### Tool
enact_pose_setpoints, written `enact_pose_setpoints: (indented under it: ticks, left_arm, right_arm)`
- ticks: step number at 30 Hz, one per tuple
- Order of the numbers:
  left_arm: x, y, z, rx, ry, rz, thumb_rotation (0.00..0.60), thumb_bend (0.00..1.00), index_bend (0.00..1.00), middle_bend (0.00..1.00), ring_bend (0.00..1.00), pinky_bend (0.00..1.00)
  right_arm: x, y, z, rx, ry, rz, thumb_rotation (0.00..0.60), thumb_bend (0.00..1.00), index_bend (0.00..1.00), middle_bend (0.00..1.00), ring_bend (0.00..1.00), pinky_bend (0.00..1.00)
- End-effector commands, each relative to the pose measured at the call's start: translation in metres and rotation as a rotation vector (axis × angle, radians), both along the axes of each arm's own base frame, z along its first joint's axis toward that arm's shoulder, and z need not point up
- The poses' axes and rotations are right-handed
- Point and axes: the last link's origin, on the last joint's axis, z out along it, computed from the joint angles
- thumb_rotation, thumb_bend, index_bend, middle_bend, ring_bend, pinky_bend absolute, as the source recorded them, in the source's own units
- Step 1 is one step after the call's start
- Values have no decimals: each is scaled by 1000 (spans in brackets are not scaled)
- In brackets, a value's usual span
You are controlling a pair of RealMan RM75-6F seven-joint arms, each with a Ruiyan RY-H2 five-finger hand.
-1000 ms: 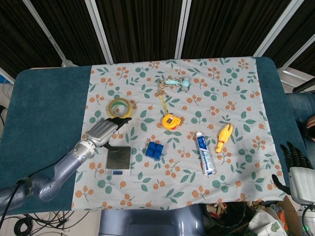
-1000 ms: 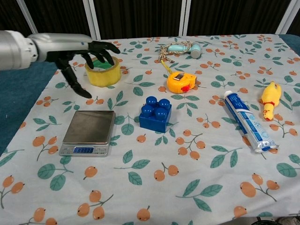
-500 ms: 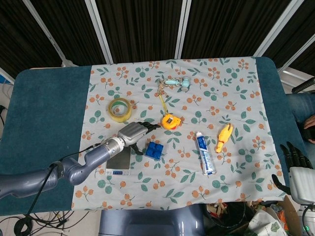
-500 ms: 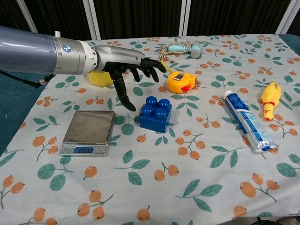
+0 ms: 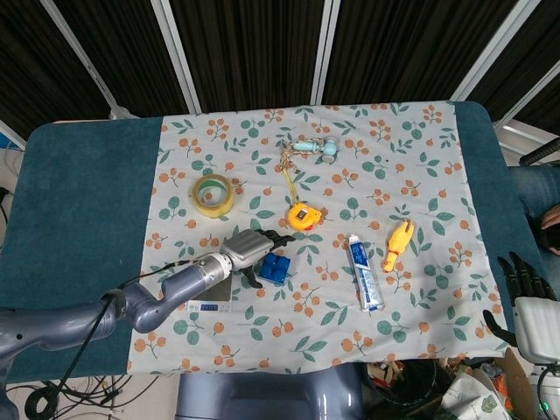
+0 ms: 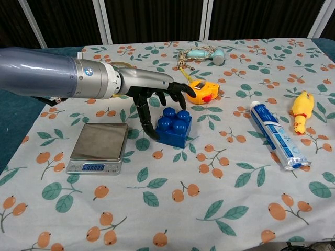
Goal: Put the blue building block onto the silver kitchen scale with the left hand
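Note:
The blue building block [image 6: 174, 128] [image 5: 276, 269] stands on the floral cloth near the table's middle. My left hand [image 6: 154, 95] [image 5: 250, 251] hovers over the block's left side with fingers spread, its thumb reaching down beside the block's left face; it holds nothing. The silver kitchen scale [image 6: 99, 147] [image 5: 213, 293] lies just left of the block, its platform bare and partly covered by my forearm in the head view. My right hand [image 5: 527, 289] rests off the table at the far right, fingers apart.
A yellow tape roll [image 5: 213, 194] lies behind the scale. A yellow tape measure [image 6: 203, 91] sits behind the block. A toothpaste tube [image 6: 274, 134] and a yellow rubber chicken [image 6: 302, 111] lie to the right. A jump rope [image 6: 200, 55] is at the back.
My left hand has moved right and down, from beside the tape roll to over the blue block. The block, the scale and my right hand have not moved.

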Motion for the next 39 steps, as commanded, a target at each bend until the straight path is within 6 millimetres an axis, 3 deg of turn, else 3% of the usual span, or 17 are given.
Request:
enact_pose_setpoints:
  ticks: [1,5,11,20,25,29,39]
  left_arm:
    - [-1,-2,-5,-1,14,-19,600,0,40,220,127,195]
    - [0,-4,-9,23,-13,-33,600,7,143,327,237,279]
    - [1,-4,-10,73,-48,-74,600,208,257,436,292,355]
    - [0,3,-1,131,-91,-78,600,234,291,451,302,366]
    - [0,9,23,188,-160,-72,600,234,291,437,302,367]
    - [-12,11,50,216,-153,-77,600,234,290,430,301,366]
    - [-75,-16,106,163,-85,46,600,233,289,423,302,366]
  right_arm:
    - [0,0,0,0,0,1,600,215,0,0,71,183]
    - [0,0,0,-1,-1,-1,600,214,0,0,71,183]
    - [0,0,0,1,-4,-2,600,214,0,0,71,183]
    - [0,0,0,4,-6,-5,600,215,0,0,71,183]
    - [0,0,0,4,-7,-8,600,215,0,0,71,183]
    - [-1,0,1,4,-7,-11,600,214,0,0,71,183]
    - [-1,0,0,6,-4,-15,600,215,0,0,71,183]
